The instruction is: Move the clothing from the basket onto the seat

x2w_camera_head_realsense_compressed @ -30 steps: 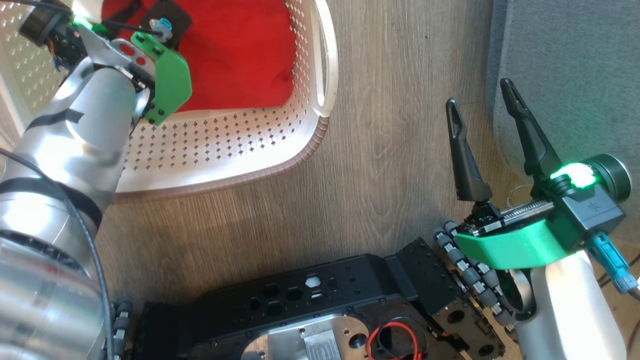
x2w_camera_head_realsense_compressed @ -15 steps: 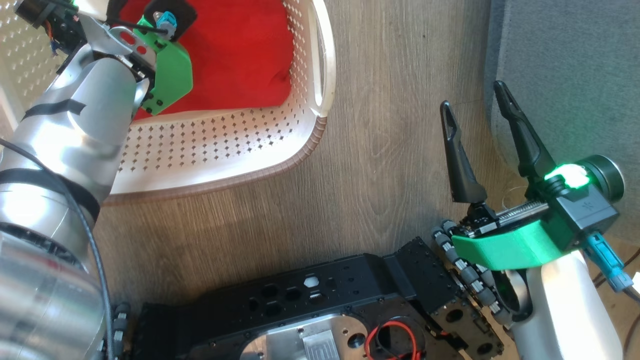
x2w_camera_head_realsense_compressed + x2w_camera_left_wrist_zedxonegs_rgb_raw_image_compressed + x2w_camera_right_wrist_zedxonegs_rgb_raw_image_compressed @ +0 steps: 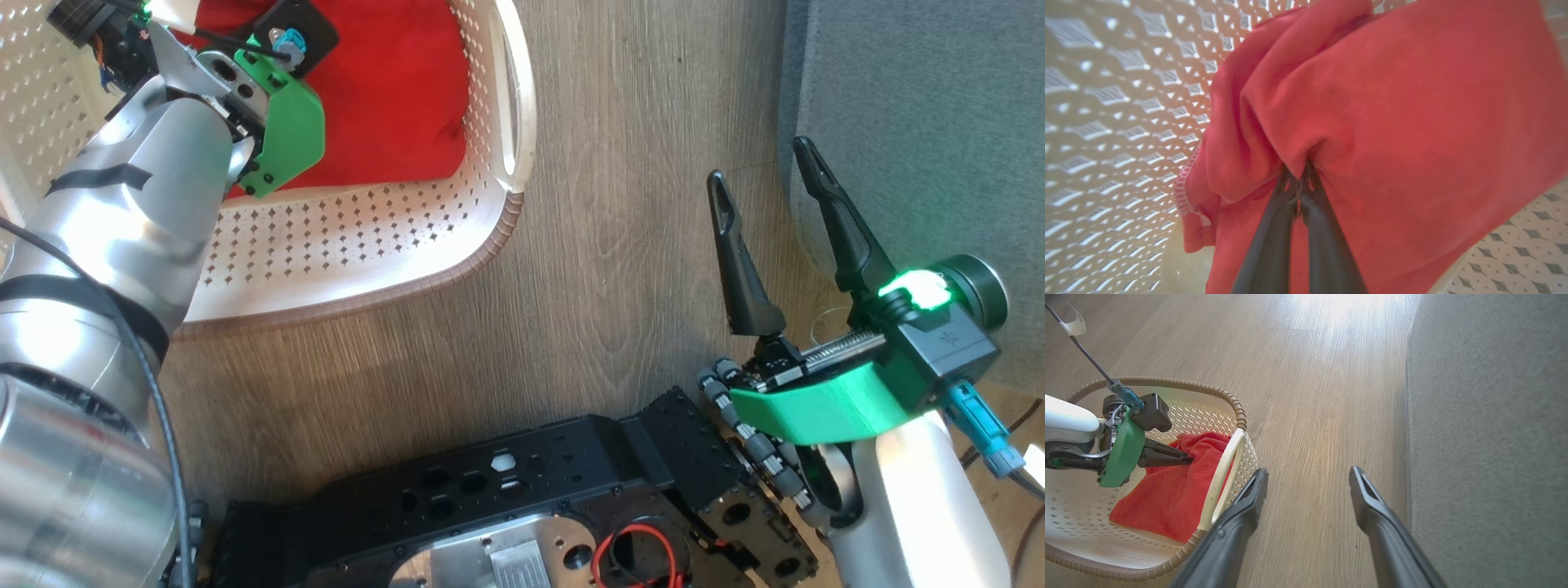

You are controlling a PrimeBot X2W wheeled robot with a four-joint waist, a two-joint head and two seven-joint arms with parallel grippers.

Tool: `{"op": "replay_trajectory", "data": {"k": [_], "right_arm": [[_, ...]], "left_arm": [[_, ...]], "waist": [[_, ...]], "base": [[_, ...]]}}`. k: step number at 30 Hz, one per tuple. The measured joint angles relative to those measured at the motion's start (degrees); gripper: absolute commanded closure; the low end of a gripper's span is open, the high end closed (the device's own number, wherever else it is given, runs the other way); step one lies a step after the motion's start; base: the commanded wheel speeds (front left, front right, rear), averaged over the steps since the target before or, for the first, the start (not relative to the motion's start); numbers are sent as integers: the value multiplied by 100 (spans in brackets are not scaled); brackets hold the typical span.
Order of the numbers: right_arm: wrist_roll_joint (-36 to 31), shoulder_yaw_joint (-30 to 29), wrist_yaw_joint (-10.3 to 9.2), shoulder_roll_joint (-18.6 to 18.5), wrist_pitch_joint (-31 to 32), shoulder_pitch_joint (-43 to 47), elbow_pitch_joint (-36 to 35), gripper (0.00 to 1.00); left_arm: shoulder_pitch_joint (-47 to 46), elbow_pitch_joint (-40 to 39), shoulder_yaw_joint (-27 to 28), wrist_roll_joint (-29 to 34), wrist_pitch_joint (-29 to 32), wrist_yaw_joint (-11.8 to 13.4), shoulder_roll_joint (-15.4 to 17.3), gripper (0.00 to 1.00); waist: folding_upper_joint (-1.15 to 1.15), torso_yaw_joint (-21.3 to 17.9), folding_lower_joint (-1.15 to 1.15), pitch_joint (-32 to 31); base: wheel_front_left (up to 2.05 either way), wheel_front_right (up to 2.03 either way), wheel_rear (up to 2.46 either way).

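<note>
Inside the basket [image 3: 351,245], your left end effector [image 3: 1300,179] has just closed on the red clothing [image 3: 1412,122], barely moved; your right end effector [image 3: 759,159] waits, fingers apart, near the seat [image 3: 914,122]. Lifting remains.

You see clothing [image 3: 1412,122] of soft matt red cloth; basket [image 3: 343,245] smooth perforated plastic; floor [image 3: 612,204] matt wood grain; seat [image 3: 914,122] rough grey fabric; left forearm [image 3: 122,212] glossy metal.
</note>
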Motion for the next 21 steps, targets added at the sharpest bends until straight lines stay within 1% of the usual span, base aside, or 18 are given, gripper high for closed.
{"op": "replay_trajectory", "data": {"k": [11,18,21], "right_arm": [[27,10,0,0,0,-85,43,0],[77,24,0,-1,0,-585,223,0],[78,44,0,-7,0,-783,321,0]], "left_arm": [[-8,0,-9,-157,-98,-1,33,100],[29,-1,19,-322,-153,5,12,100],[53,-2,202,-549,-211,8,-14,100]], "waist": [[0,67,0,-36],[0,185,0,-198],[0,236,0,-308]], "base": [[0,0,0],[0,0,0],[0,0,0]]}}
